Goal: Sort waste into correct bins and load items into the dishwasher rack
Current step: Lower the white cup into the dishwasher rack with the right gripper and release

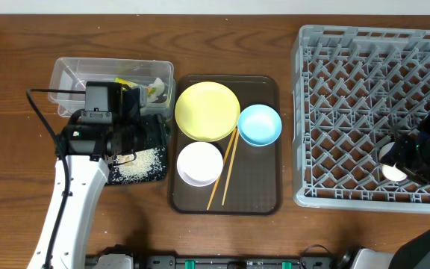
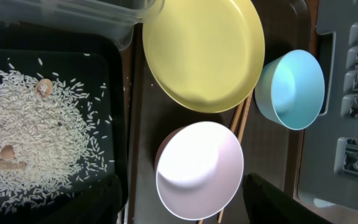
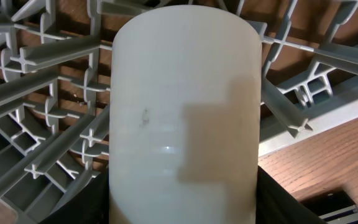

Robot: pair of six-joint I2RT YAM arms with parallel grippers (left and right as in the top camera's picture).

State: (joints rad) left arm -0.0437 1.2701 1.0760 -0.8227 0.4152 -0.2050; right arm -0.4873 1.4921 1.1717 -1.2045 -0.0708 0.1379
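My left gripper hangs open and empty over the black tray of rice grains. In the left wrist view its fingers flank the near side of the white bowl. The clear tub holds the yellow-green wrapper. The yellow plate, blue bowl, white bowl and chopsticks lie on the brown serving tray. My right gripper is shut on the pale cup low inside the dishwasher rack, near its front right corner.
The rack's front wall and pegs surround the cup. The rice in the black tray has a few brown scraps in it. The rack's side edge lies just beyond the blue bowl.
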